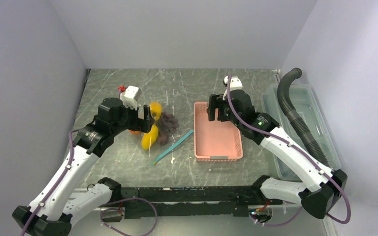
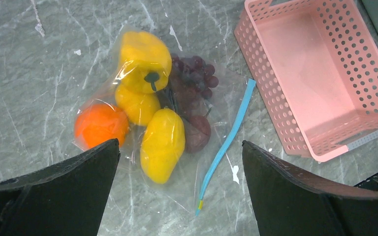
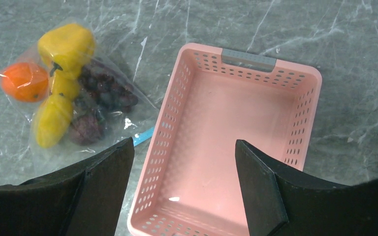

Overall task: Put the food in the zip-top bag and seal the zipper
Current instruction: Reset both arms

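Clear floppy plastic zip-top bag (image 2: 204,162) is lying on the grey marbled table (image 2: 29,73), toy fruit food (image 2: 162,142) inside (teal zipper (image 2: 226,140) facing the pink perforated basket (image 3: 302,123)). I am hovering the left gripper (image 1: 146,117) above the bag and the right gripper (image 3: 183,147) above the basket, both spread apart and empty.

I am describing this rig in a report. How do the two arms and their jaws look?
Both the left arm and the right arm have white link shells with black joints. A thin purple cable runs along each. A white camera block sits at each wrist. The jaws are plain black, broad and wedge-shaped. A small green light shows on the right arm.
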`<move>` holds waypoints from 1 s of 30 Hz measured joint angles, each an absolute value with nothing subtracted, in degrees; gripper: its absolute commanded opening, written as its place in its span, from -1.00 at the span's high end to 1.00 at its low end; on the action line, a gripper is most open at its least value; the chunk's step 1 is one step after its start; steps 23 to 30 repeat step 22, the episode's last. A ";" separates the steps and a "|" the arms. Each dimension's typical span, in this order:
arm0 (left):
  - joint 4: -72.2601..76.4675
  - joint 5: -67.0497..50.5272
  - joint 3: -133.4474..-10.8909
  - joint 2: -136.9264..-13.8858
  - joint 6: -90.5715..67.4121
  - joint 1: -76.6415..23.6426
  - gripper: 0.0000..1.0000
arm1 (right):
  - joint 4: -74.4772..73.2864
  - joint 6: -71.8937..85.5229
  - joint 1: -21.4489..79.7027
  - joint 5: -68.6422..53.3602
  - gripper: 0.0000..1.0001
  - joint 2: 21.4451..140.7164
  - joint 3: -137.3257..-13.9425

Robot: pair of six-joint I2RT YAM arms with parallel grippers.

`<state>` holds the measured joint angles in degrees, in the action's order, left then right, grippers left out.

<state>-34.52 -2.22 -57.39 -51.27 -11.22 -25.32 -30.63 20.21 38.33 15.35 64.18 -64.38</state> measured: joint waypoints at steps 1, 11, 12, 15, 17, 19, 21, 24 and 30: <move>-34.52 -2.26 -57.06 -50.83 -11.22 -25.32 -0.99 | -29.98 20.21 38.28 15.44 -0.57 64.18 -64.07; -34.59 -1.80 -56.69 -50.04 -11.20 -25.30 -0.99 | -24.97 21.61 38.22 17.08 -0.58 64.05 -61.12; -34.57 -1.80 -56.69 -50.04 -11.20 -25.32 -0.99 | -24.69 21.69 38.24 17.12 -0.58 64.05 -60.82; -34.57 -1.80 -56.69 -50.02 -11.20 -25.32 -0.99 | -24.08 22.20 38.22 17.32 -0.58 64.07 -60.23; -34.54 -1.80 -56.60 -49.89 -11.20 -25.30 -0.99 | -23.79 22.44 38.22 17.45 -0.58 64.07 -60.20; -34.59 -1.78 -56.47 -49.52 -11.16 -25.32 -0.99 | -23.44 22.63 38.22 17.47 -0.58 64.05 -60.12; -34.50 -1.80 -56.42 -49.12 -10.98 -25.32 -0.99 | -23.44 22.76 38.22 17.50 -0.58 64.05 -59.96; -34.52 -1.80 -56.42 -48.95 -10.94 -25.30 -0.99 | -23.44 22.79 38.22 17.52 -0.58 64.01 -59.90; -34.52 -1.80 -56.42 -48.95 -10.94 -25.30 -0.99 | -23.44 22.79 38.22 17.52 -0.58 64.01 -59.90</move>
